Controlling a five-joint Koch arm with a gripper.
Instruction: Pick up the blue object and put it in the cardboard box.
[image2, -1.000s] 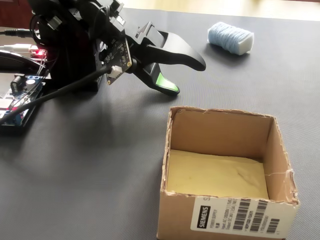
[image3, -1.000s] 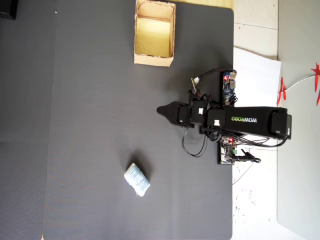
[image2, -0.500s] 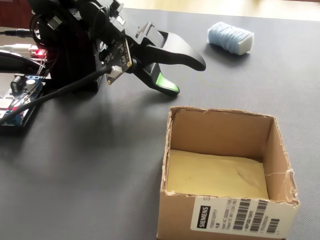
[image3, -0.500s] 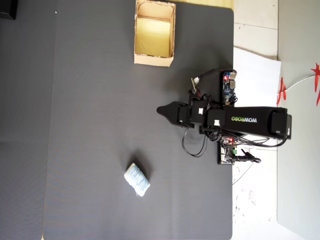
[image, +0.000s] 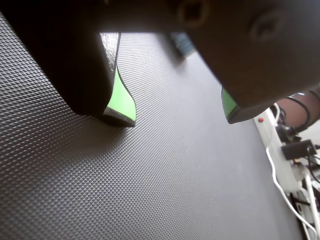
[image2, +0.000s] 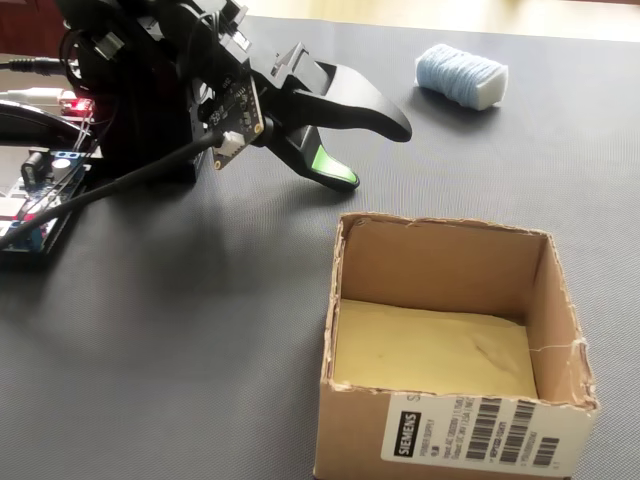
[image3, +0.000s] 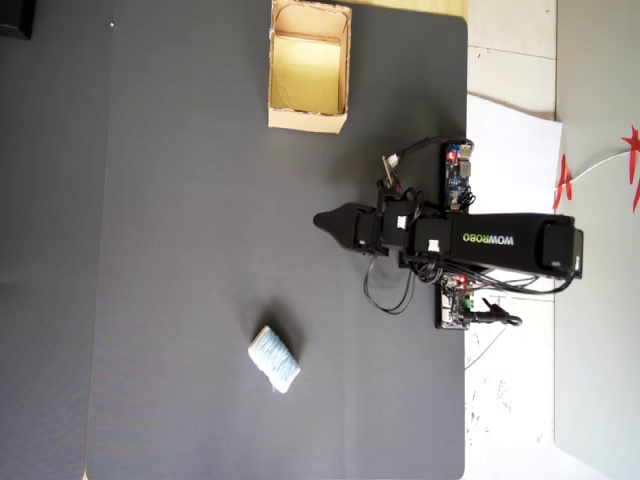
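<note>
Dark-matted desk (image3: 200, 200) beneath everything. Cardboard box (image3: 309, 121) at the top edge in the overhead view, empty. End effector (image2: 375, 155) low over the mat, jaws parted, gripping nothing. Blue object (image3: 274, 359) well apart — down-left of it overhead.

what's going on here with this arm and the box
A small black robot arm sits at the edge of a dark mat with its end effector open and empty, held just above the mat. The blue object lies on the mat off to one side, untouched. The cardboard box stands open and empty on the other side of the arm. Nothing has been picked up yet; the end effector is near neither thing.
</note>
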